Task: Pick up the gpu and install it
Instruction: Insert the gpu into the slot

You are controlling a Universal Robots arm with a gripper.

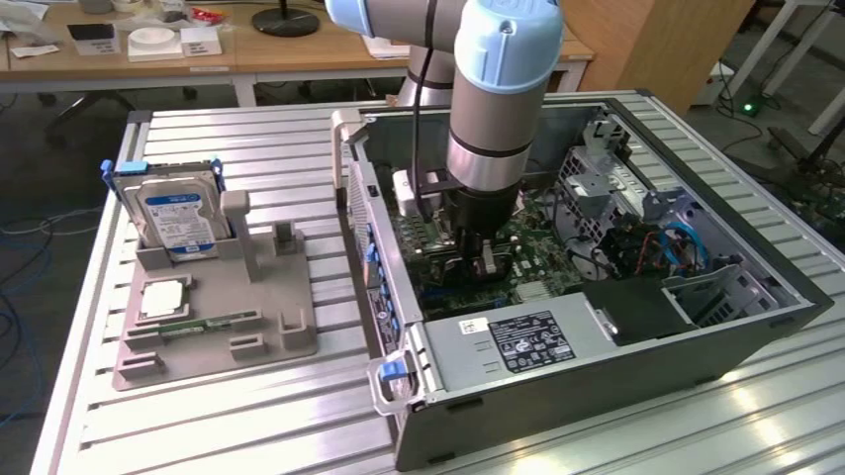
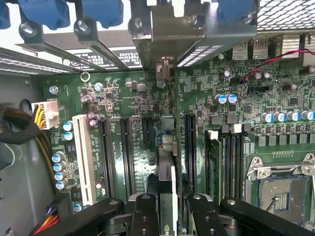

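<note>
While the arm reaches down into the open computer case [image 1: 687,341] on the slatted worktop [image 1: 237,416], its gripper [image 2: 166,209] sits low over the motherboard [image 2: 133,105]. The fingers [image 2: 145,216] are clenched on the gpu [image 2: 167,162], seen edge-on in the wrist view as a thin upright card running toward the rear slot brackets [image 2: 167,29], between 2 black expansion slots. Whether its edge already touches the board cannot be told. In the exterior view's left, a grey fixture tray [image 1: 218,336] holds the hard drive [image 1: 178,218] upright, well apart from the case.
</note>
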